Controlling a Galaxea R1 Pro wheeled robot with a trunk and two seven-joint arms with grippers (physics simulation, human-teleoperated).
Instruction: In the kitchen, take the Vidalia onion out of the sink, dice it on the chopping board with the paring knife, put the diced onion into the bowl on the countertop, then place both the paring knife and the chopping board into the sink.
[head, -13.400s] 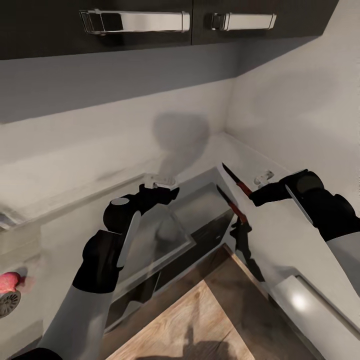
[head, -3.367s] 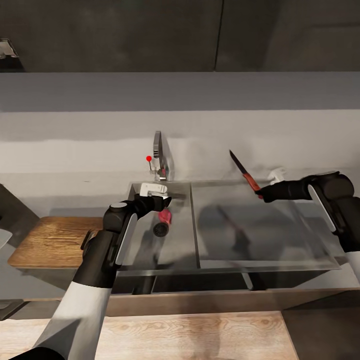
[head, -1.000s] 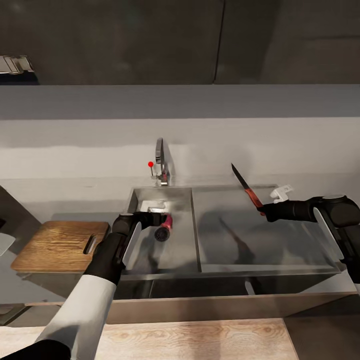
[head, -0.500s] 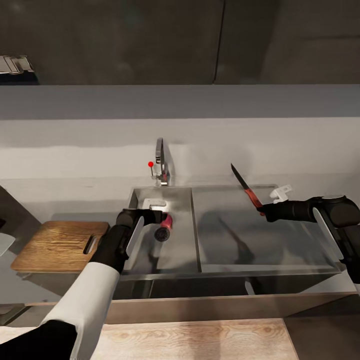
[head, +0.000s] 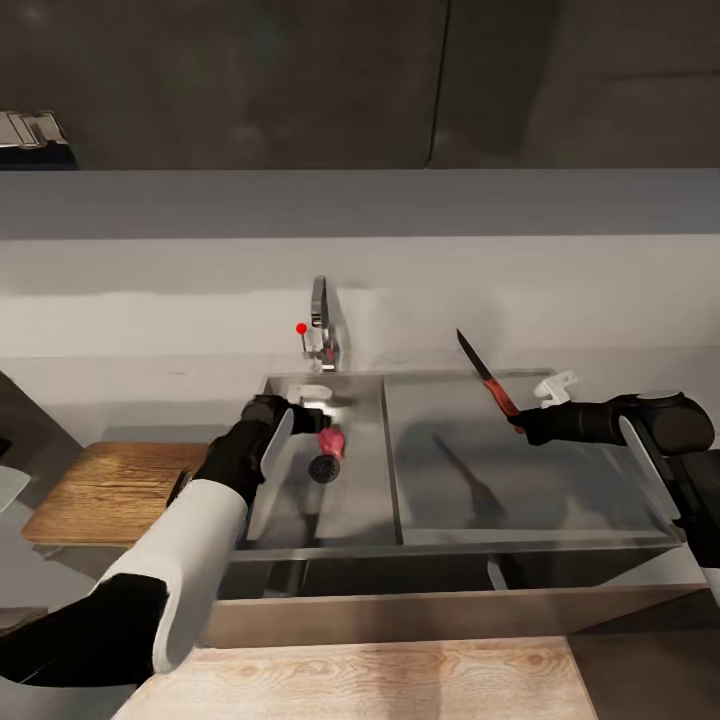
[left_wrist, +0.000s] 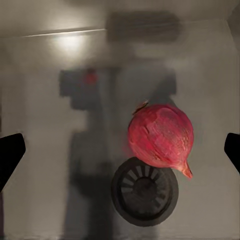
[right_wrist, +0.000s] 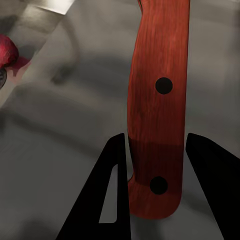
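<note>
Onion (left_wrist: 160, 135) was seen lying on the floor of the sink (head: 365, 500), touching the round drain (left_wrist: 145, 191) and partly overlapping its rim; in the head view the onion (head: 333, 441) sat just beside the drain (head: 322, 467), on the tap's side of it. The tap (head: 319, 320), with its red knob (head: 300, 328), stood at the back edge of the sink. The left gripper (head: 318, 405) was held above the basin, close over the onion, and its fingers (left_wrist: 10, 155) were spread wide, one dark tip at each side of the wrist picture with the onion between them and untouched. To the left of the sink, the chopping board (head: 95, 490) lay flat on the table (head: 120, 420), partly hidden behind the left arm. Over the flat drainboard (head: 530, 480) to the right of the basin, the right gripper (head: 522, 420) was held in the air, and its fingers (right_wrist: 112, 190) were closed on the red handle of the knife (right_wrist: 157, 100). The knife (head: 487, 378) was tilted, its dark blade pointing up and toward the tap, and its shadow was cast on the drainboard below.
</note>
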